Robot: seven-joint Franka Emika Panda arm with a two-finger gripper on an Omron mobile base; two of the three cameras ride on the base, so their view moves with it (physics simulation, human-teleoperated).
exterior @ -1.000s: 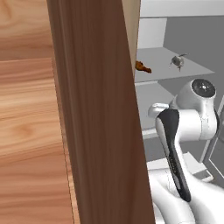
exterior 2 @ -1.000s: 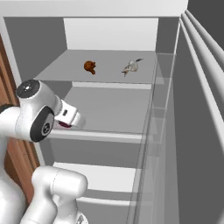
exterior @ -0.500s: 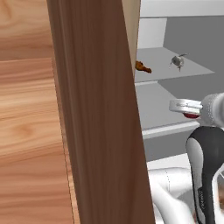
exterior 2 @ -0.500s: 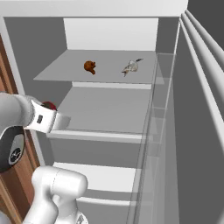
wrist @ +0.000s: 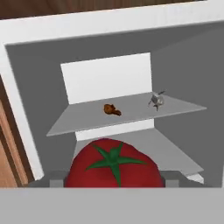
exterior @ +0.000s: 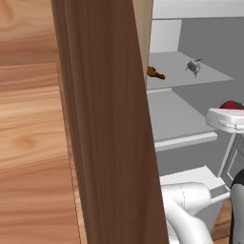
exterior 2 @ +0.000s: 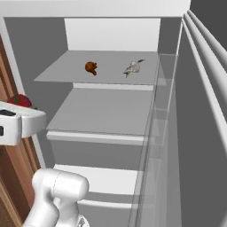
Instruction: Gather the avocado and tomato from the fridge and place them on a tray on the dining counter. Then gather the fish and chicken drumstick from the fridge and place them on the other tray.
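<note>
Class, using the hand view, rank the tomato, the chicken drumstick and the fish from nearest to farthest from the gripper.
1. tomato: between the fingers of the gripper, at the bottom of the view.
2. chicken drumstick: on the fridge's upper shelf, to the left.
3. fish: on the same shelf, to the right and a little deeper; close to the drumstick in depth, so this ranking is tentative.

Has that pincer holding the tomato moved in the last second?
Yes. In the right base view the pincer carrying the tomato has slid left, away from the fridge shelf, which stayed put.
</note>
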